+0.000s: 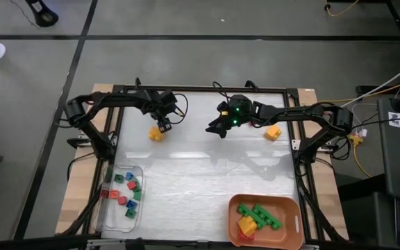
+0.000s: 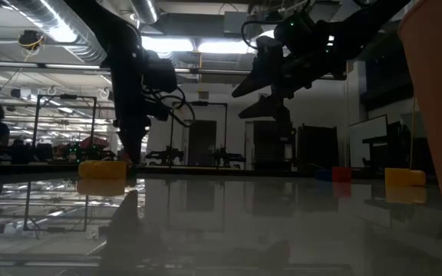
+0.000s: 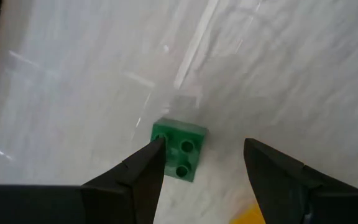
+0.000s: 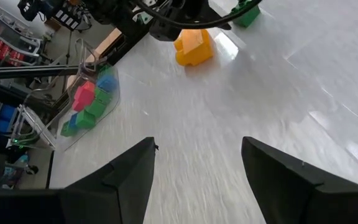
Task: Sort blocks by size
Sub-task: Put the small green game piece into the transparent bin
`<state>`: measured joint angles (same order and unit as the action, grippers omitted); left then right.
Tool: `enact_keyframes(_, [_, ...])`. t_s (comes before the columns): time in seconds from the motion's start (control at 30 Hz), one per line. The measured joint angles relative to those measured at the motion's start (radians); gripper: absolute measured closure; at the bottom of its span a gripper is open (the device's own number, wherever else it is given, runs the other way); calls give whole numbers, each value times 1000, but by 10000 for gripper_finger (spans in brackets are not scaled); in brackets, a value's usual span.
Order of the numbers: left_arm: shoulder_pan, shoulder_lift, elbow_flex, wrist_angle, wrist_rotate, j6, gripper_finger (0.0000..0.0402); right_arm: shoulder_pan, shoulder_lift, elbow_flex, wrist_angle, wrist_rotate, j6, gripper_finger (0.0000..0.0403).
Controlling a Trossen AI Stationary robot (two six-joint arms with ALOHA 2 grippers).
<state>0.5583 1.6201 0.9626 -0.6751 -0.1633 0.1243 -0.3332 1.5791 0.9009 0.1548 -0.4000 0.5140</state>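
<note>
Surface (image 1: pixel 207 180): pale, glossy, framed by dark rails.

Left end effector (image 1: pixel 164 125): low over the far-left part of the surface, fingers spread apart, holding nothing. In its wrist view the fingers (image 3: pixel 145 171) straddle a small green block (image 3: pixel 179 148) lying on the surface; one fingertip sits at the block's corner, contact uncertain. A yellow block (image 1: pixel 157 134) lies just beside this end effector, on the near side.

Right end effector (image 1: pixel 219 127): raised above the far middle of the surface, fingers wide apart (image 4: pixel 132 171), empty. The low view shows it well clear of the surface (image 2: pixel 261 92).

Second yellow block (image 1: pixel 273 132): on the surface at far right, beneath the right arm, apart from the end effector.

Clear tray (image 1: pixel 110 208): near-left corner, holding small blocks (image 1: pixel 125 191) in red, green and blue.

Orange bin (image 1: pixel 236 208): near-right edge, holding larger blocks: long green bricks (image 1: pixel 259 214), a yellow one (image 1: pixel 247 225), and a red piece that is partly hidden.

A small red and blue item (image 2: pixel 336 174) shows far off in the low view; probably blocks, too distant to confirm.
</note>
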Motion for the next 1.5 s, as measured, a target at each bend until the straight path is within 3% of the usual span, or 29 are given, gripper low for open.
enact_keyframes(0.4, [41, 7, -11, 16, -4, 48, 196, 0, 0, 0, 0, 0, 0, 165])
enact_keyframes(0.77, [79, 100, -6, 21, 32, 65, 197, 0, 0, 0, -2, 0, 0, 165])
enact_keyframes(0.87, [79, 105, -5, 21, 35, 62, 218, 0, 0, 0, -2, 0, 0, 165])
enact_keyframes(1.0, [71, 85, -7, 14, 32, 60, 279, 0, 0, 0, -2, 0, 0, 165])
enact_keyframes(1.2, [56, 22, 45, -68, 31, -13, 281, 0, 0, 0, -2, 0, 0, 165])
enact_keyframes(1.33, [22, -52, 94, -196, 109, -62, 281, 0, 0, 0, -2, 0, 0, 165])
enact_keyframes(1.5, [-65, -192, 136, -451, 311, -152, 281, 0, 1, 0, -32, 0, -7, 165])
